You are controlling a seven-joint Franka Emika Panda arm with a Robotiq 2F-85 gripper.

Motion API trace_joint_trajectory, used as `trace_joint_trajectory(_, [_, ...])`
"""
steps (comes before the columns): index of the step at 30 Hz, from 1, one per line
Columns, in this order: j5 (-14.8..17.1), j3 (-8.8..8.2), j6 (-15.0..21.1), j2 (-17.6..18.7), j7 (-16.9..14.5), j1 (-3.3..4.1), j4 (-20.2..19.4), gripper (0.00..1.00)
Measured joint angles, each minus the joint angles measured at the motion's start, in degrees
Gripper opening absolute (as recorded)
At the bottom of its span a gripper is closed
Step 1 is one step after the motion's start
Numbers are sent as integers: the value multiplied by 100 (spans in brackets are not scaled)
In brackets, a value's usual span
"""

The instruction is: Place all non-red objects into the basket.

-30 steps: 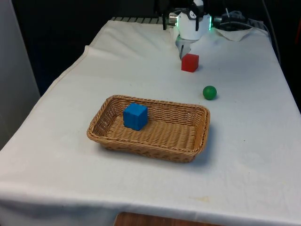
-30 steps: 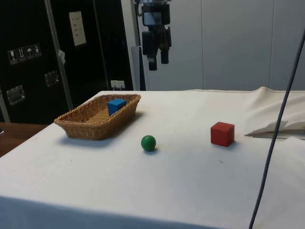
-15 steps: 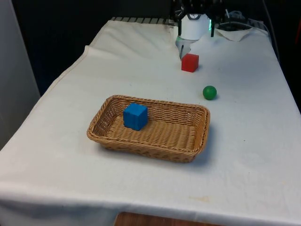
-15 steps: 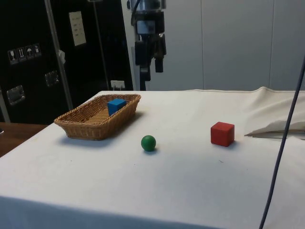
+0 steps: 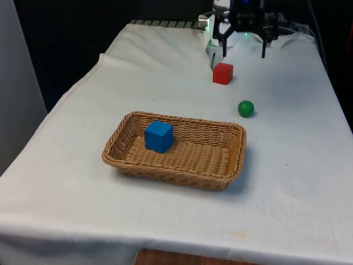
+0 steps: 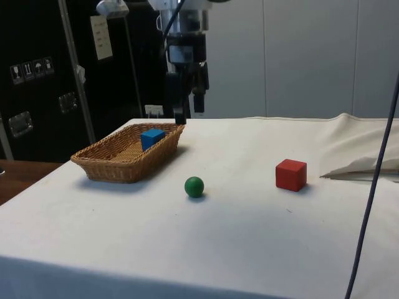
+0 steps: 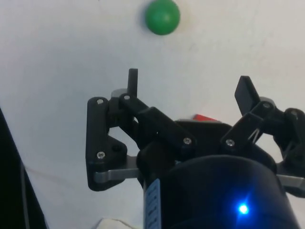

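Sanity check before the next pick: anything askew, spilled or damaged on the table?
Nothing stands out. The blue cube sits in the upright basket, the green ball and red cube rest apart on the cloth, and the gripper hangs open above, holding nothing.

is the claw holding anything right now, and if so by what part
Nothing is held. The claw is open and empty above the cloth; the green ball lies apart on the table, and the blue cube sits in the basket.
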Motion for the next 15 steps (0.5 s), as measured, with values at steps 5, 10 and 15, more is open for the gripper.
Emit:
trace_joint_trajectory(5, [166, 86, 201, 155, -57, 0, -29, 100])
trace_joint_trajectory(10, [281, 166, 435, 309, -155, 0, -74, 100])
trace_joint_trajectory(15, [367, 252, 670, 458, -264, 0, -120, 100])
